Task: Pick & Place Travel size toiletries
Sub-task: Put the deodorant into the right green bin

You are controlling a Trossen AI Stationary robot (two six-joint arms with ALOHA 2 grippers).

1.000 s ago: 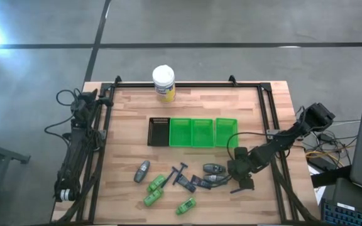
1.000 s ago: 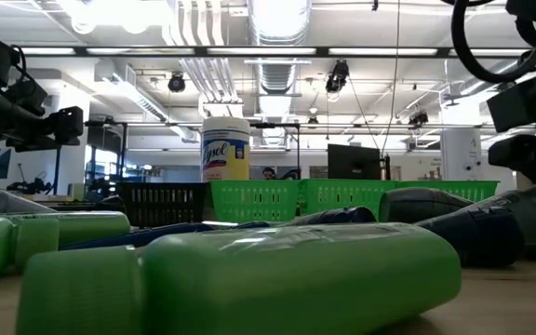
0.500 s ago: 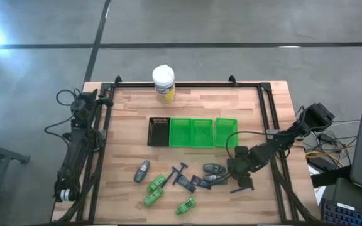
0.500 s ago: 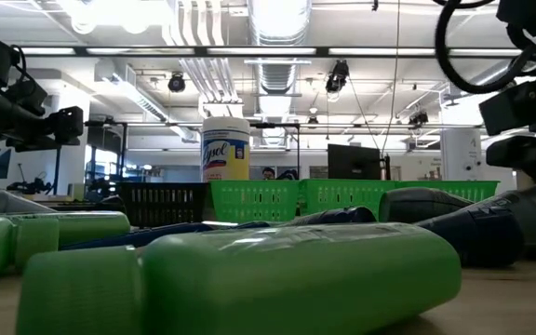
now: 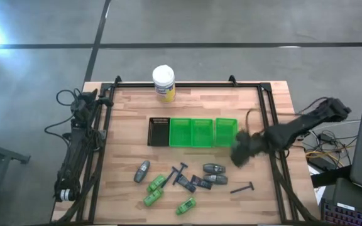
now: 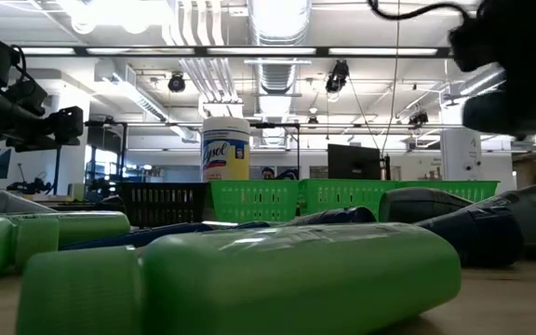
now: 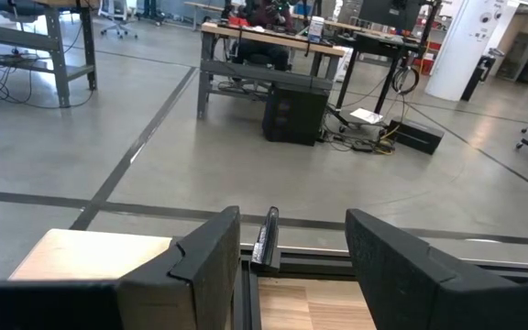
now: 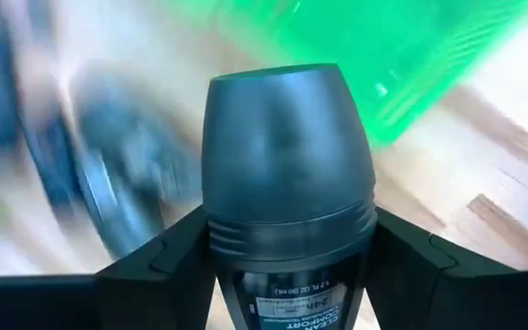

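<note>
Above the table [image 5: 131,113] — grey tube [image 8: 287,174] clamped between right gripper [image 8: 287,266] fingers.

bench [image 5: 124,113]: pale wood planks, black frame along the edges
bins [image 5: 203,132]: three bright green, plus a black one [image 5: 159,131] just beside them
jar [image 5: 163,83]: yellow body, white lid
little bottles [image 5: 156,184]: bright green, below the bins
razors [image 5: 180,174]: dark blue
tubes [image 5: 142,170]: grey
held tube [image 8: 287,174]: dark grey cap, black label with white and blue print
right gripper [image 8: 287,266]: black
left gripper [image 7: 287,266]: black
floor [image 5: 231,25]: grey with dark lines
</note>
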